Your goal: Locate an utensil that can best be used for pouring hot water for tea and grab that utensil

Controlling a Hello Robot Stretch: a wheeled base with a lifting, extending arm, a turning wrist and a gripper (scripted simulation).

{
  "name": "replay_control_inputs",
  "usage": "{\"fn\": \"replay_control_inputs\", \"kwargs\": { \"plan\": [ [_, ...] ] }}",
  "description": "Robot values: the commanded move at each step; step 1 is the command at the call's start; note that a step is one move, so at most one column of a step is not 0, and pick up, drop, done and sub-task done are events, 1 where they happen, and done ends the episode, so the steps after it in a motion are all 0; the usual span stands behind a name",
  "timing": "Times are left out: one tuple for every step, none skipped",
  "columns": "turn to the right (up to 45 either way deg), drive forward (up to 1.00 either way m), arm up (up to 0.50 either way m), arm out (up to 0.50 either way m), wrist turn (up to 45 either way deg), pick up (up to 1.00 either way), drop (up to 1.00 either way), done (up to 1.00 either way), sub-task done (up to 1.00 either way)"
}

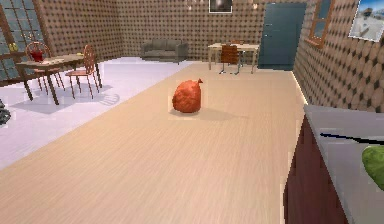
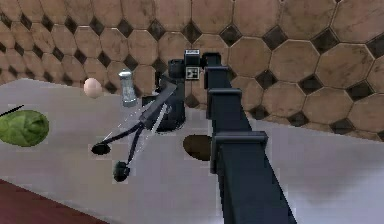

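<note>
My gripper point(image 2: 112, 160) hangs over a grey countertop point(image 2: 70, 175) in the arm side view, at the end of the dark arm point(image 2: 235, 140). Its two thin fingers point(image 2: 100, 148) point down and toward the view's left. Only bare countertop lies behind the fingertips, so it holds nothing. A dark bulky shape point(image 2: 176, 112) stands right behind the gripper's body; I cannot tell what it is. A small clear shaker point(image 2: 127, 88) and a pale egg point(image 2: 92, 87) stand by the tiled wall. Nothing here has the shape of a kettle.
A green lettuce point(image 2: 24, 128) lies at the counter's left beside a thin dark blade point(image 2: 10, 112). A brown round patch point(image 2: 197, 147) sits beside the arm. Ahead, a red-orange bag point(image 1: 187, 96) lies on the wooden floor. A dining table point(image 1: 50, 62) with chairs, a sofa point(image 1: 162, 48) and a teal door point(image 1: 281, 33) stand farther off.
</note>
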Motion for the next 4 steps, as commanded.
{"fn": "replay_control_inputs", "kwargs": {
  "plan": [
    [0.0,0.0,0.0,0.0,45.0,0.0,0.0,0.0,0.0],
    [0.0,0.0,0.0,0.0,45.0,0.0,0.0,0.0,0.0],
    [0.0,0.0,0.0,0.0,24.0,0.0,0.0,0.0,0.0],
    [0.0,0.0,0.0,0.0,0.0,1.0,0.0,0.0,0.0]
  ]
}}
